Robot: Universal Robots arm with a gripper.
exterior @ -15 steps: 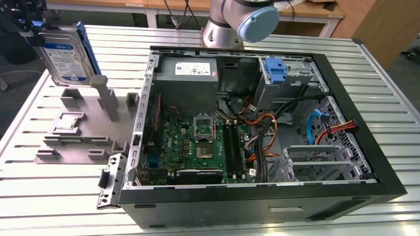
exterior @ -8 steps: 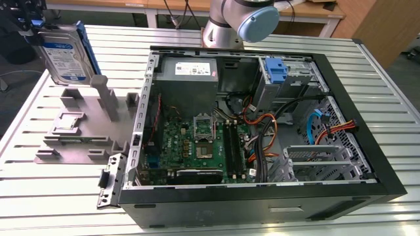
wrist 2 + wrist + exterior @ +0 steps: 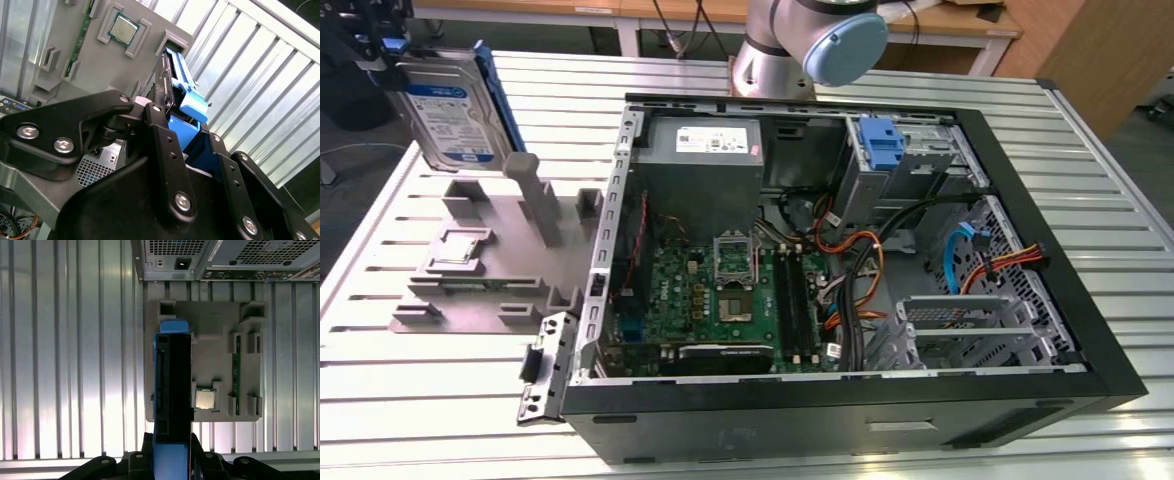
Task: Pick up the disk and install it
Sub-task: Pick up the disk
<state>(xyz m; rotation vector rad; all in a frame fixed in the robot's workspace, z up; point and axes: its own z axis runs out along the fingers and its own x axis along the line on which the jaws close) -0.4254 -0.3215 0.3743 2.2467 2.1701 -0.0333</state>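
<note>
Transfer step, apparently: gripper [image 3: 383,50], jaws clamped on the upright disk [image 3: 450,112], holds it over the grey fixture [image 3: 480,270]; the open computer case [image 3: 1067,330], uninstalled-into, lies toward 4 o'clock in the exterior view.

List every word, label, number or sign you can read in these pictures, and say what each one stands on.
Nothing reads legibly; these things carry print:
The disk, clamped in the gripper: blue-and-white label, print too small to read.
The power supply: white label, print too blurred to read.
The processor chip on the grey fixture: lid markings too faint to read.
</note>
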